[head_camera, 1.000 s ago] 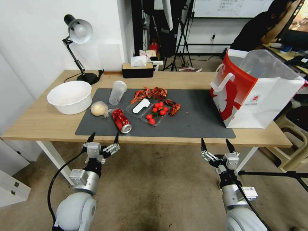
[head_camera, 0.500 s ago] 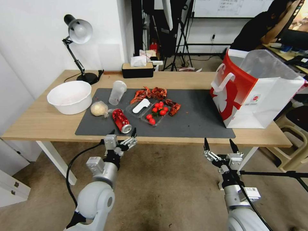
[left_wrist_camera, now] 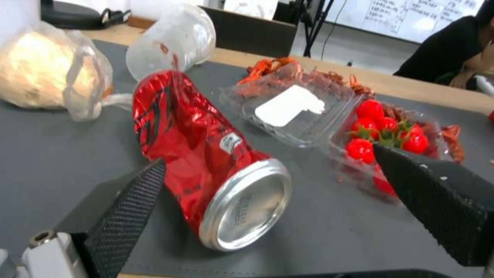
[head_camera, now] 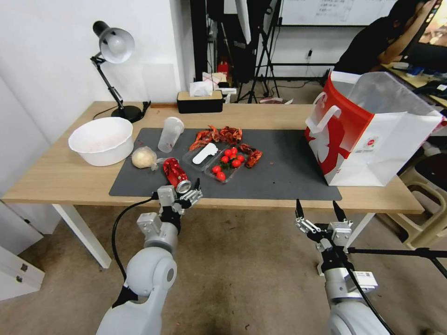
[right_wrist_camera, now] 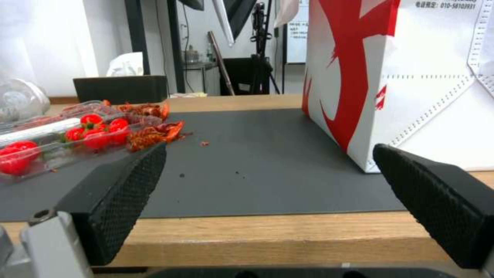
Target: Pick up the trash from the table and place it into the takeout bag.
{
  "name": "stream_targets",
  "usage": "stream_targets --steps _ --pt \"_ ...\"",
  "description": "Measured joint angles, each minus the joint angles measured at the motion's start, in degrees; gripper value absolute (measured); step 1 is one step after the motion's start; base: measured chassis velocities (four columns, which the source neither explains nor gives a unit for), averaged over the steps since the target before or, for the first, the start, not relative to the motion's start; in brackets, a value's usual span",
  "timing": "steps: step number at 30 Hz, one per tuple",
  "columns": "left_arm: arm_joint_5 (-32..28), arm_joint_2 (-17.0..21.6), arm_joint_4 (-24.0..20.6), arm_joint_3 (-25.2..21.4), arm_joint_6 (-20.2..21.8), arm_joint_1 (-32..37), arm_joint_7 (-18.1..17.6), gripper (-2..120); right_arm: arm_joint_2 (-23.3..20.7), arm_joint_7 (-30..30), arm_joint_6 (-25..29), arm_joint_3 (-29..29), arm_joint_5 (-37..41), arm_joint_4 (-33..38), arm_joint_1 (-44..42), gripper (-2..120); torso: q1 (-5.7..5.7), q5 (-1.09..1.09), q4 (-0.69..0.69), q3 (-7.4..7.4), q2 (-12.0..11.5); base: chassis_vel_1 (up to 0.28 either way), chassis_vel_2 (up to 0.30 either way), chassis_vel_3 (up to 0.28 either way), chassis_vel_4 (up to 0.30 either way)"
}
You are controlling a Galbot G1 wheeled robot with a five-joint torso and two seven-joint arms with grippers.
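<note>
Standing in a cluttered studio with tripods behind, the table (head_camera: 56, 177) is light wood under a dark grey mat (head_camera: 284, 172); a desk lamp (head_camera: 114, 46) occupies its far left corner. The red crushed can (head_camera: 176, 174) lies on its side at the mat's near left, long axis running near-far, silver end toward the near edge. The left gripper (head_camera: 179, 190) sits just at that end, fingers apart, not touching. The right gripper (head_camera: 316, 210) is held level just in front of the near edge, fingers apart. The takeout bag (head_camera: 372, 135) stands upright at right.
</note>
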Motion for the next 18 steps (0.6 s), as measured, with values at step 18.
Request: stream_targets --steps 18 --pt "1.3 0.2 3.3 0.2 1.4 -2.4 -1.2 73 0.8 0.2 0.0 -0.1 -0.4 -0.3 0.0 100 0.00 0.00 0.00 0.00 0.0 0.000 0.000 0.000 0.000"
